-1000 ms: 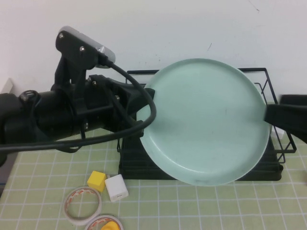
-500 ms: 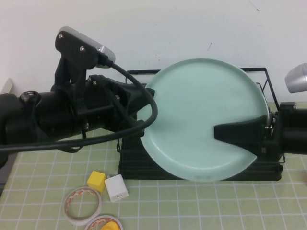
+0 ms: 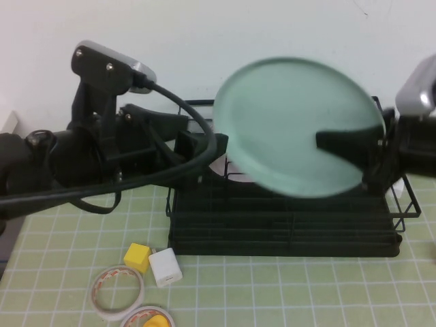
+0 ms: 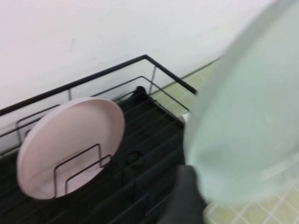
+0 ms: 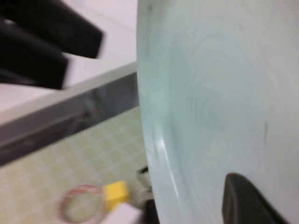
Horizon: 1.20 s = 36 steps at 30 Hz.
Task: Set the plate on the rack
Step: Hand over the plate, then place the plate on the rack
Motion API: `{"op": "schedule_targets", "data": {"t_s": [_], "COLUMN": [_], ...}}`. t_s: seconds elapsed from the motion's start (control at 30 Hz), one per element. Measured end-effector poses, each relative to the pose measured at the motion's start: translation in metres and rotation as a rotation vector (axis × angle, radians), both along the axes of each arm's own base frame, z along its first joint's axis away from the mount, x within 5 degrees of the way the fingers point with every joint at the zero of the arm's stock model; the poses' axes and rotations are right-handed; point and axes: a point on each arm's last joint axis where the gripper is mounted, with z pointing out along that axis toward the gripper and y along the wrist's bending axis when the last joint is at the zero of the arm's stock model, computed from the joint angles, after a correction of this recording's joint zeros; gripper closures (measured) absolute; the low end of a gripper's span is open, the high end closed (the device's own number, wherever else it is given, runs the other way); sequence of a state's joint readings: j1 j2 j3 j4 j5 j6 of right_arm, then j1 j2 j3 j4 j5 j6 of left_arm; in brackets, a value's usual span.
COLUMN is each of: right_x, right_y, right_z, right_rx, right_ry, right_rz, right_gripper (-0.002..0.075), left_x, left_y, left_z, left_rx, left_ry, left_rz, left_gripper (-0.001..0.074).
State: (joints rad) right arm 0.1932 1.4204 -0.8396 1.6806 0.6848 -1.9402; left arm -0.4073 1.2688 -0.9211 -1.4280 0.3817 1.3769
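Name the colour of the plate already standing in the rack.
Pale pink plate; left wrist view shows it best.

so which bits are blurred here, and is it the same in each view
High view: the plate is motion-smeared in the right gripper, the left gripper open beside it; the rack is sharp. Left wrist view: plate soft, pink plate clearer. Right wrist view: background blurred, held plate fairly sharp.

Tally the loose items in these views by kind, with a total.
Plates: 2, mint-green plate gripped by right gripper, pink plate in rack
Racks: 1
Tape rolls: 2
Yellow blocks: 2
White adapter: 1
White block at rack's right end: 1
Left gripper open
Total: at least 9
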Motion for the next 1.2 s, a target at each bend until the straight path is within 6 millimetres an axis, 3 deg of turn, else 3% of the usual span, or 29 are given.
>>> {"op": "schedule_targets", "data": {"t_s": [0.1,0.23,0.33,0.4,0.53,0.6,0.7,0.93,1.2], "right_x": [0.013,0.038,0.059,0.075,0.107,0.125,0.149,0.203,0.242], "right_y": [-0.001,0.004,0.009,0.014,0.023,0.024,0.027,0.028,0.032], "right_z": [0.009,0.019,0.018,0.014,0.010,0.010,0.010,-0.009,-0.064], "right_rx": [-0.046,-0.113,-0.205,-0.264,-0.300,-0.292,-0.287,-0.391,-0.424], "right_ry": [-0.074,-0.154,-0.201,-0.217,-0.187,-0.157,-0.106,0.007,0.041], "right_rz": [-0.028,0.002,0.068,0.135,0.225,0.262,0.328,0.350,0.346], "right_gripper": [0.0585,0.0585,0.0585,0.0585,0.0585,0.0585,0.0585,0.0585,0.0585], "left_x": [-0.002,-0.011,-0.019,-0.026,-0.044,-0.051,-0.062,-0.091,-0.107], "left_y": [0.005,0.018,0.032,0.044,0.071,0.082,0.094,0.099,0.101], "left_z": [0.005,0.016,0.022,0.024,0.020,0.017,0.013,-0.006,-0.046], "left_rx": [0.006,-0.002,-0.008,0.008,0.132,0.188,0.205,0.181,0.208], "left_ry": [-0.013,-0.010,0.036,0.081,0.218,0.272,0.301,0.325,0.420], "left_rz": [0.027,0.074,0.126,0.165,0.245,0.297,0.374,0.396,0.391], "left_gripper": [0.0162,0.0147,0.0223,0.0324,0.0620,0.0682,0.0718,0.0734,0.0735]}}
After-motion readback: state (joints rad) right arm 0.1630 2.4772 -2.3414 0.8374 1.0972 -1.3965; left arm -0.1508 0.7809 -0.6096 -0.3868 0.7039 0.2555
